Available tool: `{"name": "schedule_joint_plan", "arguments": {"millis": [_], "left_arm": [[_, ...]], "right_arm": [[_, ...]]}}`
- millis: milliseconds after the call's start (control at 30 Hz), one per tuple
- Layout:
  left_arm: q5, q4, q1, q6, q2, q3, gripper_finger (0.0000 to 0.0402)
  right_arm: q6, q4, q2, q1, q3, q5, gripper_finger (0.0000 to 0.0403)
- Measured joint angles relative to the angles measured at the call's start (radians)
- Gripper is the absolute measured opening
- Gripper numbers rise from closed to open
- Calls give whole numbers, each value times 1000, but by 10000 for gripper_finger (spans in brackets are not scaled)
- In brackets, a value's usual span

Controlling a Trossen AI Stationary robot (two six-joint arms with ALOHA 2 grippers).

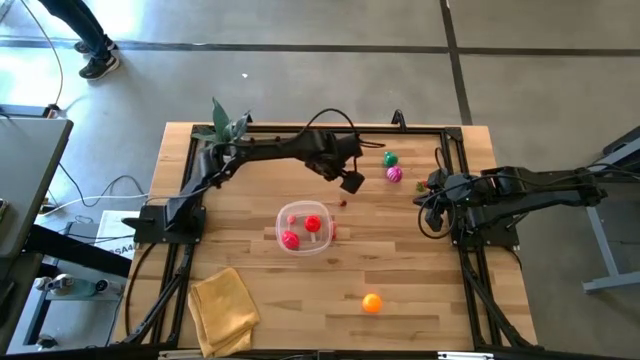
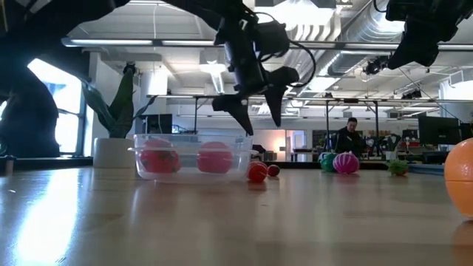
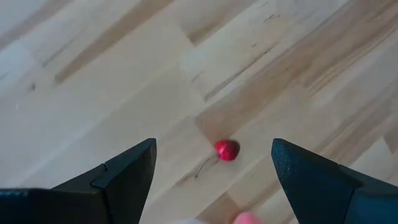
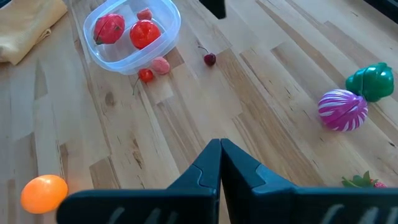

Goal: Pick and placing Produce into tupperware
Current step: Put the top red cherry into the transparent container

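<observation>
Red cherry (image 3: pixel 227 150) is lying on the worktop (image 1: pixel 420 290) at the tub's (image 1: pixel 283 216) one o'clock, under the left hand (image 1: pixel 349 181) hovering wide (right hand (image 4: pixel 219 163) idling pinched shut); it's round, likely rolling off if nudged.

Pale wood table (image 1: pixel 420 290), smooth planks with a soft sheen. Clear glossy plastic tupperware (image 4: pixel 163 32) with a whitish rim. Shiny plastic-looking orange ball (image 4: pixel 43 192), ribbed magenta piece (image 4: pixel 342 110). Soft, matt yellow cloth (image 1: pixel 224 309). Matt dark left gripper (image 3: pixel 214 168).
</observation>
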Motion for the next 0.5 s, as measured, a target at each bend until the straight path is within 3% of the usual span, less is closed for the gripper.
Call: {"name": "schedule_joint_plan", "arguments": {"millis": [200, 367, 500], "left_arm": [[-13, 15, -47, 101, 32, 0, 307], [-22, 6, -88, 319, 44, 0, 307], [-38, 0, -126, 592, 44, 0, 307]], "right_arm": [[0, 0, 0, 0, 0, 0, 0], [0, 0, 0, 0, 0, 0, 0], [0, 0, 0, 0, 0, 0, 0]]}}
